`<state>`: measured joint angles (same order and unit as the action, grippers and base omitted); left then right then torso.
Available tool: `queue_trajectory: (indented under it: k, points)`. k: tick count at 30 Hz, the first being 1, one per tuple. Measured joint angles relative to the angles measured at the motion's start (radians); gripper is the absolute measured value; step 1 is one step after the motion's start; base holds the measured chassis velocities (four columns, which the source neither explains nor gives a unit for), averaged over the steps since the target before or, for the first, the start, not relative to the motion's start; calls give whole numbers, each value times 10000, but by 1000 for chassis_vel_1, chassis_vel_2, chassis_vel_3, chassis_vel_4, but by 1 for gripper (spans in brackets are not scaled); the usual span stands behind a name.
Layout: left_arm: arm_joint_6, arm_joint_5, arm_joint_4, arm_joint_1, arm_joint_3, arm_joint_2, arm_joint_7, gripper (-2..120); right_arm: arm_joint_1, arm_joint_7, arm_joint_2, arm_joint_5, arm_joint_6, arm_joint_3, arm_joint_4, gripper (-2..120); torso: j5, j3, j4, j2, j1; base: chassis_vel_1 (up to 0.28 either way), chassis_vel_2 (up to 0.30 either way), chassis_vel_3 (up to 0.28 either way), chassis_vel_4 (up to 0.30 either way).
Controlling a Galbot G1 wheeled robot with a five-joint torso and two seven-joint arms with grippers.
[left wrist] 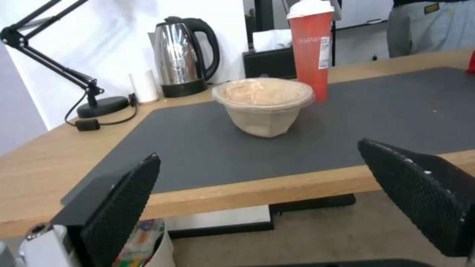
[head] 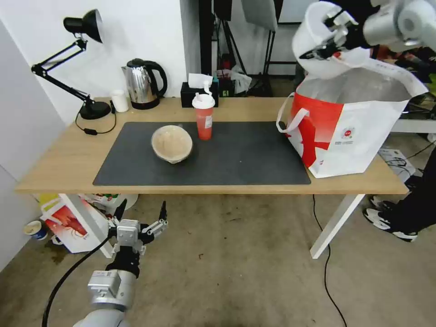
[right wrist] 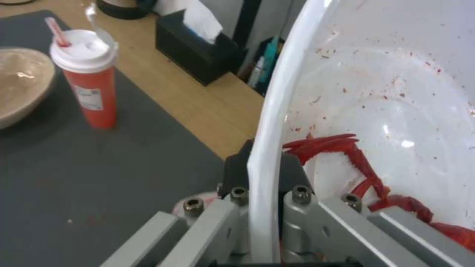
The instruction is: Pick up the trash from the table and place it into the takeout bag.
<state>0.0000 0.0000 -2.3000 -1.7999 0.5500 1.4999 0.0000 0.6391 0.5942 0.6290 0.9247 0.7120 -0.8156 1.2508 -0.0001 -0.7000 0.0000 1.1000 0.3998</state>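
Right gripper (head: 328, 43): raised high above the open mouth of the takeout bag (head: 359, 136), with its jaws pinched on the rim of the white plastic bowl (head: 318, 41); in the right wrist view the rim is seen clamped edge-on between the fingers (right wrist: 237, 174).
White plastic bowl: carried tilted on its side, red crayfish scraps (right wrist: 356, 163) lying against its lower wall.
Takeout bag: stood at the right end of the table (head: 68, 159), partly on the dark grey mat (head: 240, 159), foil-lined mouth gaping upward.
Left gripper (head: 140, 213): held low in front of the table's near edge, jaws spread wide and empty, pads (left wrist: 118, 207) framing the tabletop in the left wrist view.
Still on the mat: the beige lidded bowl (head: 172, 143) and, just behind it, the red drink cup (head: 204, 119) with its straw, both upright.
Progress: one of three items is judged to be on the point of being bagged; two remain untouched.
Risk: scraps and juice could be spilled over the bag's rim or onto the table, since the bowl is tilted and gripped by one thin edge only.
Risk: the rim could slip or flex in the pinch.
Risk: the soft bag wall could be caught by the wide bowl and folded or tipped.
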Motion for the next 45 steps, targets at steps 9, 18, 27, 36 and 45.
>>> queue_trajectory:
  k: [9,18,27,36,45]
  points:
    - [0,0,0,0,0,0,0,100,-636,151,-119,-387,-175,487,-460,0,-1,0,1,0,0,0,0,0,0]
    - [0,0,0,0,0,0,0,100,-1469,236,-92,-772,-297,1072,-806,0,1,0,1,0,0,0,0,0,0]
    - [0,0,0,0,0,0,0,100,-1944,249,101,-993,-352,1492,-1084,0,0,0,0,0,1,0,0,0,0]
    - [0,0,0,0,0,0,0,100,-2614,247,347,-1242,-382,2005,-1319,0,0,0,0,0,3,0,0,0,0]
    - [0,0,0,0,0,0,0,100,-2928,246,580,-1454,-427,2303,-1658,0,0,0,0,0,3,0,0,0,0]
